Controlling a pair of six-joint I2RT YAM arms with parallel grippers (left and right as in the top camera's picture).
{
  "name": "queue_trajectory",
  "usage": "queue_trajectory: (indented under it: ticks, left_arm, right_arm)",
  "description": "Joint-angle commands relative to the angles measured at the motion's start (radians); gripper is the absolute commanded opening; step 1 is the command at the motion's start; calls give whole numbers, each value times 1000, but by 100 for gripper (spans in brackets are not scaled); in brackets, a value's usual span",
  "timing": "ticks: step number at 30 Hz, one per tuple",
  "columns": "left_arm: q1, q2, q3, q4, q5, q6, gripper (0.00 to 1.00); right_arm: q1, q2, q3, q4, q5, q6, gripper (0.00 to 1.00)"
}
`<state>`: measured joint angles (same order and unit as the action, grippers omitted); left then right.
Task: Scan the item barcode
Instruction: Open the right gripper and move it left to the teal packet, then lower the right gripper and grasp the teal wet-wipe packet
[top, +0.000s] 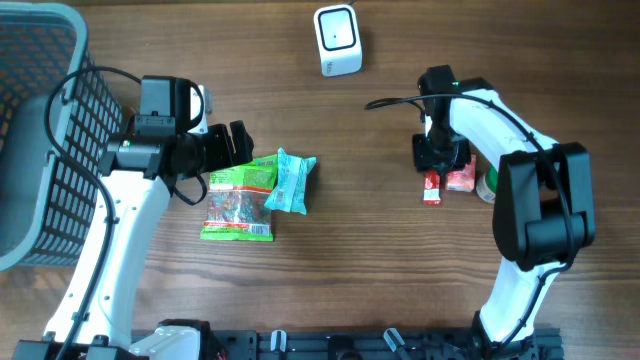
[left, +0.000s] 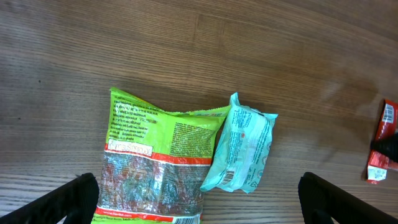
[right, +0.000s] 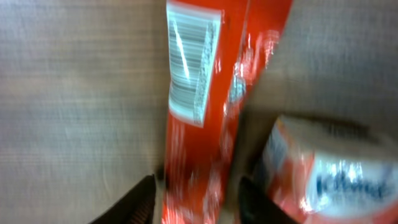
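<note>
A slim red packet (right: 199, 143), its white barcode label (right: 193, 68) at the end farthest from the right pincer (right: 198, 186), sits between that pincer's fingers. Blur hides whether it is grasped. The left pincer (left: 198, 186) is released.

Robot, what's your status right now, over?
Left pincer open by green bag. Right pincer straddling red packet, barcode showing, grip unclear. Red-and-white pack close beside.

Slim red packet (top: 432, 188), laid on the surface, white barcode label (right: 193, 68) turned up; white scanner (top: 337, 40) parked well apart.
</note>
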<state>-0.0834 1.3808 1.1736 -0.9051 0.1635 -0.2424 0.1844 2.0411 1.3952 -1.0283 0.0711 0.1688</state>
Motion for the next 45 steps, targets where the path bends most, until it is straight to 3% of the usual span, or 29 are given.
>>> queue_trajectory:
  ticks: [1,8,11,19,26,38,42,45]
  left_arm:
    - [-5,2,3,2,11,-5,100]
    - [-5,2,3,2,11,-5,100]
    - [-5,2,3,2,11,-5,100]
    - [-5,2,3,2,11,-5,100]
    - [-5,2,3,2,11,-5,100]
    - [-5,2,3,2,11,-5,100]
    - [-5,2,3,2,11,-5,100]
    - [-5,2,3,2,11,-5,100]
  right_arm:
    - [8,-82,84,-54,-44,-14,48]
    - [61,-120,109,-60,-513,-38,48]
    - [105,-120,87,-2,-627,-21,49]
    - [268,-117,23,216,-613,227,59]
    - [397,-116,-94,447,-537,412,58]
    - [500,-114,-318,865,-454,550,43]
    - [517,-115,-322,870,-396,544,21]
    - [501,-130,-322,861,-396,544,17]
